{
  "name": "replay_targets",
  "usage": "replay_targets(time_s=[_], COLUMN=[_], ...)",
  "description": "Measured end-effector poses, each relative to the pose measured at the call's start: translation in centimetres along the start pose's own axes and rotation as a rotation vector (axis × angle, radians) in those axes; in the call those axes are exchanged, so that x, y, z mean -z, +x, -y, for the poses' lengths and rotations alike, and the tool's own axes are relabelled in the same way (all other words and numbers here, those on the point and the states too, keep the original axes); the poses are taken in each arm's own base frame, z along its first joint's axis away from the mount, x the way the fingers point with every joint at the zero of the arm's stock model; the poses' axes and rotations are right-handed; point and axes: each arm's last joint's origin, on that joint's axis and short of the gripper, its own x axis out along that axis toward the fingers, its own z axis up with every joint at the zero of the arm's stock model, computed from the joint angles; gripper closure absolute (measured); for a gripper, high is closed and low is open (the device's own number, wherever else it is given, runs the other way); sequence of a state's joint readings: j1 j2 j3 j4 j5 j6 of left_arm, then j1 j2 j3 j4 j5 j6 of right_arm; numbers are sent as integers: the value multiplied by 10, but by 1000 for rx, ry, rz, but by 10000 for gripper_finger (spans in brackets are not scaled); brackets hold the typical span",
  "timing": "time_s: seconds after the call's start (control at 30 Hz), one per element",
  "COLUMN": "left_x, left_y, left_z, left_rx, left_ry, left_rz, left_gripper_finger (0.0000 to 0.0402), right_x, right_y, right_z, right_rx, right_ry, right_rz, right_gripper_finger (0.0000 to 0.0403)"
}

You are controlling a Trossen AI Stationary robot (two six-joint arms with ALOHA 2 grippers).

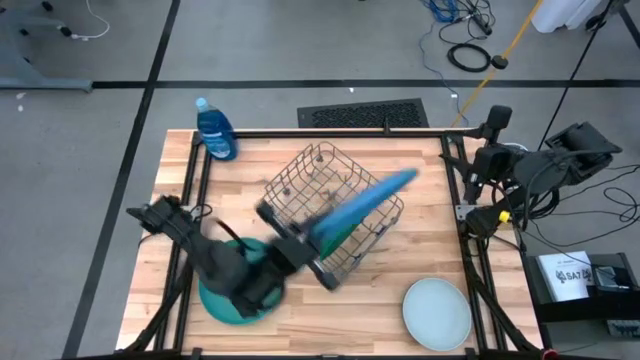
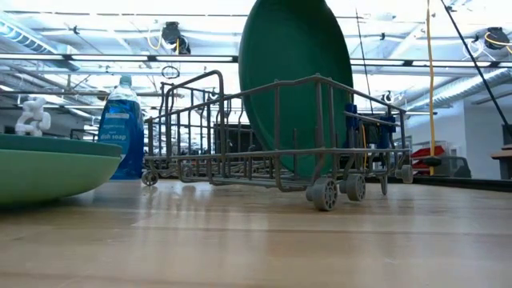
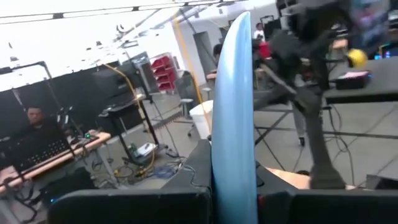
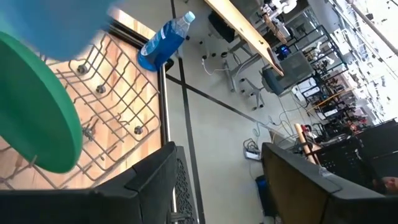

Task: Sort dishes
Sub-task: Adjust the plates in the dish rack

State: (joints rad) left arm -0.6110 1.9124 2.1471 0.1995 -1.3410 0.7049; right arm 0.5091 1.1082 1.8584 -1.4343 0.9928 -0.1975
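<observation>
**Blue plate gripped edge-on above the wire rack**

High view: left gripper (image 1: 318,243) reaching from the near left part of the wooden table (image 1: 400,215), clamped on the lower edge of a bright blue plate (image 1: 362,204) held tilted over the grey wire rack (image 1: 322,178); rack sitting mid-table, slightly toward the far edge; a dark green plate (image 1: 340,232) glimpsed inside the rack beneath the blue one; a teal plate (image 1: 222,303) lying flat near the front left corner, partly hidden under the left arm; a pale mint plate (image 1: 437,312) lying flat near the front right corner, well apart from the rack; a blue dish-soap bottle (image 1: 215,129) standing at the far left corner; right arm at the right edge of the table, its gripper raised over the far right corner.

Low view: dark green plate (image 2: 294,84) standing upright on edge in the rack (image 2: 272,152); rack resting on small wheels; soap bottle (image 2: 122,128) behind the rack's left end; rim of a teal plate at the left edge.

Left wrist view: blue plate (image 3: 235,118) seen edge-on, pinched between the two dark fingers (image 3: 134,205); a person seated at a bench in the room behind.

Right wrist view: right gripper (image 4: 217,186) empty, fingers spread apart; green plate (image 4: 37,106) in the rack (image 4: 109,102); bottle (image 4: 163,42) at the table corner.
</observation>
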Motion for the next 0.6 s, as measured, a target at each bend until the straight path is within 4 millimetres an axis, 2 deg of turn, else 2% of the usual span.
replay_targets(time_s=[0.17,0.6], left_x=[28,81], left_y=[4,17], left_z=[48,110], left_rx=[15,1], left_ry=[26,-80], left_rz=[-16,-57], left_gripper_finger=[392,392], right_x=[2,4], right_y=[-2,-3], right_z=[2,4], right_rx=[1,-6], right_ry=[-5,-8], right_rz=[5,11], right_gripper_finger=[177,177])
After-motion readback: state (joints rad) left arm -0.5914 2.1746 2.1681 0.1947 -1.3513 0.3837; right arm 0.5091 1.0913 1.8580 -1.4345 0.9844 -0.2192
